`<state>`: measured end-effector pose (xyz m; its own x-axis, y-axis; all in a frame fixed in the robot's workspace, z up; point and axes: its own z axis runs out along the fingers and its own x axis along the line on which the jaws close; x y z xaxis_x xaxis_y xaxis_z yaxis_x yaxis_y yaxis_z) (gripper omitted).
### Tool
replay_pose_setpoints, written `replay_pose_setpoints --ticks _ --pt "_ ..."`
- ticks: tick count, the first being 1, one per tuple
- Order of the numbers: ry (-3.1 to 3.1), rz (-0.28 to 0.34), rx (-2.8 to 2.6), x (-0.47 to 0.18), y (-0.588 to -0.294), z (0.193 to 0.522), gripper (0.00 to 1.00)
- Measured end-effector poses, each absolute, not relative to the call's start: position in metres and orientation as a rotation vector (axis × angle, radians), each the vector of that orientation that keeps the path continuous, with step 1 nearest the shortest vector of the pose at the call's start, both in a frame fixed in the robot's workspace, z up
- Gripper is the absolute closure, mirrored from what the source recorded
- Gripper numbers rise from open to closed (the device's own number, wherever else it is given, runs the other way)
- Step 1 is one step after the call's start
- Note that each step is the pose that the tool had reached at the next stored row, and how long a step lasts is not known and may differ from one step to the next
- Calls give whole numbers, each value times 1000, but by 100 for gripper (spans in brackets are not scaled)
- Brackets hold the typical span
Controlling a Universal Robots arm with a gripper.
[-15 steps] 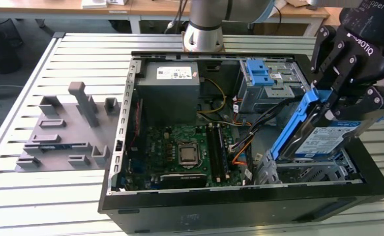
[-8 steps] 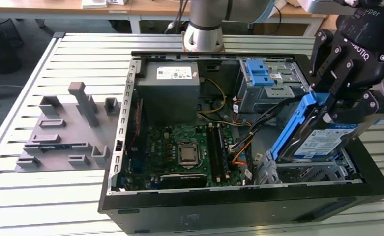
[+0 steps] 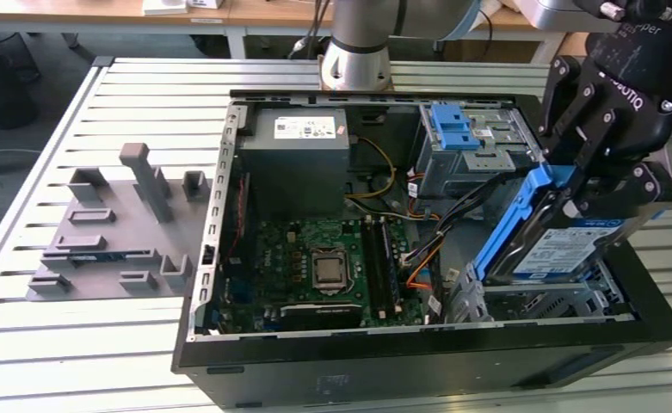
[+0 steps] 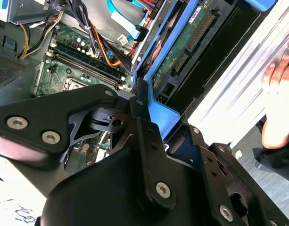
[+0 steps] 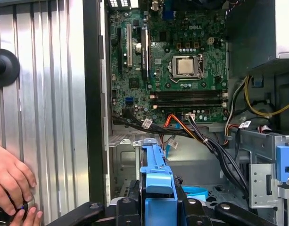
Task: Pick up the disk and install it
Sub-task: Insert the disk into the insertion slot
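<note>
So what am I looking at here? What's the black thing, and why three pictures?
It is one robot arm working over an open computer case on a slatted metal table. The exterior view looks on from off the arm; both wrist views come from cameras riding on the arm. Its black pincer is shut on the disk, a silver drive in a blue carrier, held steeply tilted at the drive cage. A grey holder lies beside the case. A person's hand rests on the table in the first wrist view.

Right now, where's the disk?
In the exterior view the disk hangs tilted in the gripper on that view's right, over the metal bay inside the open case, with black cables beside it.
</note>
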<state>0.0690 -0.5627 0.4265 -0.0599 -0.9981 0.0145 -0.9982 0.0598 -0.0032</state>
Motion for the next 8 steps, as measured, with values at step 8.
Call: replay_pose_setpoints --ticks 8 --pt "-2279 19 2150 69 -563 422 64"
